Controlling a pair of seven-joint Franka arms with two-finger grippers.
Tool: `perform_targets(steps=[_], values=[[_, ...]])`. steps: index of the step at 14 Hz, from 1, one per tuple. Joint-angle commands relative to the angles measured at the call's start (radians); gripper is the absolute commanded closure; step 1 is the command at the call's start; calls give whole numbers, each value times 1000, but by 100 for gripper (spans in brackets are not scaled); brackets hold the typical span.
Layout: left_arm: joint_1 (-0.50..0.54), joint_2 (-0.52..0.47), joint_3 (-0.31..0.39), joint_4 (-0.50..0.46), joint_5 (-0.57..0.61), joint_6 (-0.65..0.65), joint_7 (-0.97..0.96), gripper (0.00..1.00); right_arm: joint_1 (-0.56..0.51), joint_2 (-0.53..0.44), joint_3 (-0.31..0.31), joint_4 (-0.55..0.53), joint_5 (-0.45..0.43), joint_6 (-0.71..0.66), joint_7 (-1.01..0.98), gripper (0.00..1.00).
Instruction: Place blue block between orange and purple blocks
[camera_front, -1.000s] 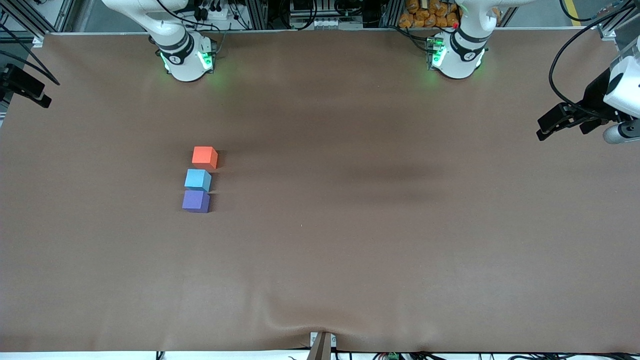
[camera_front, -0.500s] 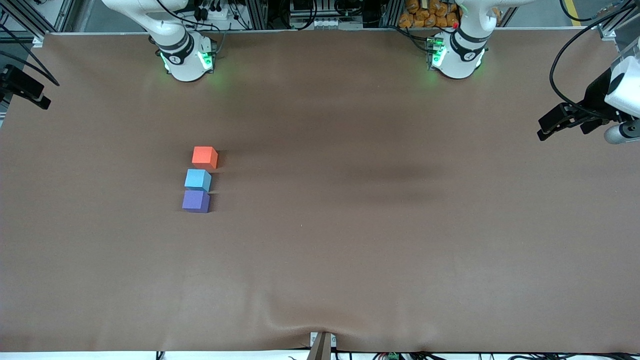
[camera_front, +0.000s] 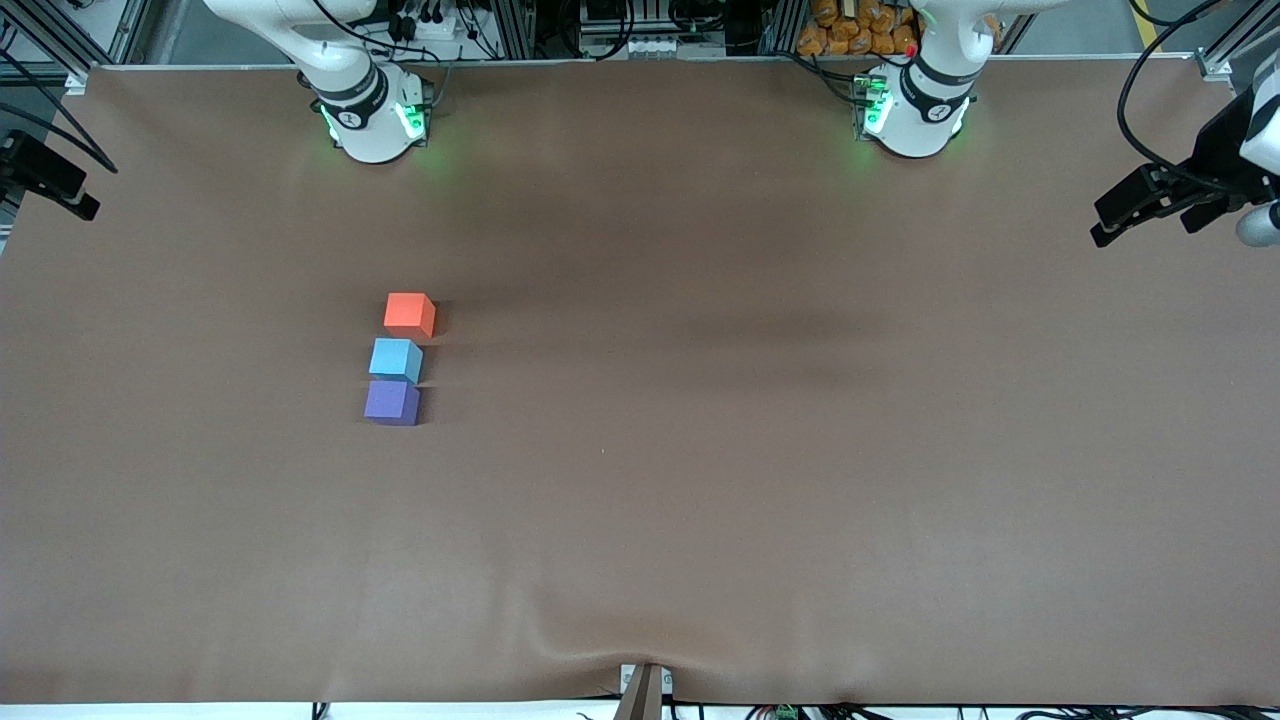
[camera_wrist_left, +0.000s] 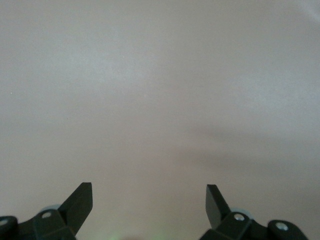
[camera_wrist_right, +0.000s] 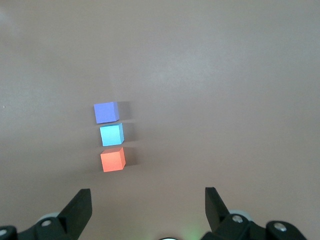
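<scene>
Reading the front view from its nine o'clock edge, we first meet the black right gripper, which juts in over the brown table (camera_front: 700, 500). The right arm's base (camera_front: 370, 120) stands at about eleven o'clock. Below it, around nine o'clock from the table's middle, three cubes lie in a short row. The orange block (camera_front: 409, 313) is farthest from the camera and the purple block (camera_front: 392, 402) nearest. The blue block (camera_front: 396, 359) sits between them, just beside each, at the right arm's end of the table. The left arm's base (camera_front: 915, 115) follows at one o'clock. The left gripper (camera_front: 1105, 222) hangs at two o'clock over the table's edge at the left arm's end, well apart from the cubes. The front view shows the right gripper (camera_wrist_right: 147, 192), which its own wrist view also gives us. There its fingers stand wide apart with nothing in them, high over the table, and all three cubes show whole below. The left wrist view shows the left claw's fingers equally spread and empty over bare brown cloth, with no cube in sight.
</scene>
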Motion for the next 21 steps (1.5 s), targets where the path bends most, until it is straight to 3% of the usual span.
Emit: perform_targets(steps=[1, 16, 21], values=[[5, -2, -8, 15, 4, -33, 22, 0, -17, 12, 13, 23, -5, -5, -8, 0], [4, 4, -8, 14, 1, -76, 138, 0, -9, 15, 20, 22, 5, 4, -7, 0], [5, 5, -8, 14, -2, -68, 138, 0, -15, 15, 16, 17, 54, 9, -108, 0]])
